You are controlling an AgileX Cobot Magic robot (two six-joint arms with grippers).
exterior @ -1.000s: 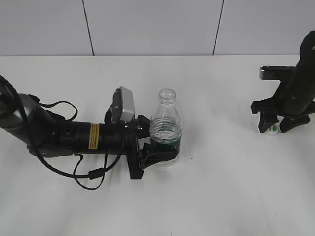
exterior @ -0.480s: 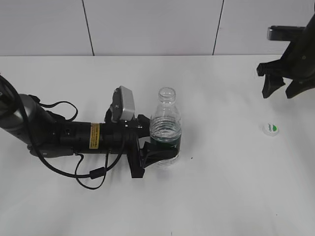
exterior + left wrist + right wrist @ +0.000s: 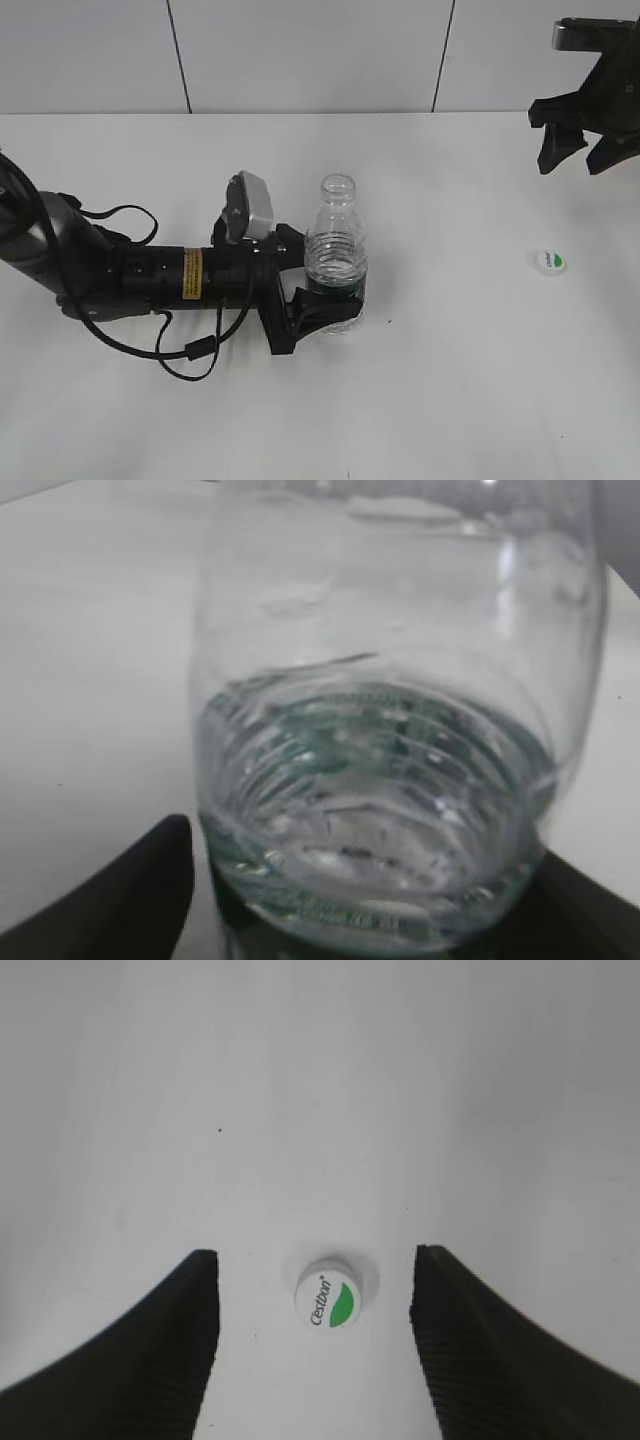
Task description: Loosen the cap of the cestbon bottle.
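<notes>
A: How are the jaws of the left gripper (image 3: 318, 300) set?

B: They are placed around the lower body of the bottle (image 3: 336, 262); whether it is clamped cannot be told. The bottle is stood upright on the table (image 3: 450, 400), neck uncapped.

A: And the right gripper (image 3: 585, 152)?

B: It is spread wide, nothing held, raised above the cap (image 3: 329, 1299). The cap is laid flat on the table, well apart from the bottle.

Exterior looks down slantwise; left wrist hugs the bottle (image 3: 390, 730), right wrist faces the table (image 3: 320, 1110).
</notes>
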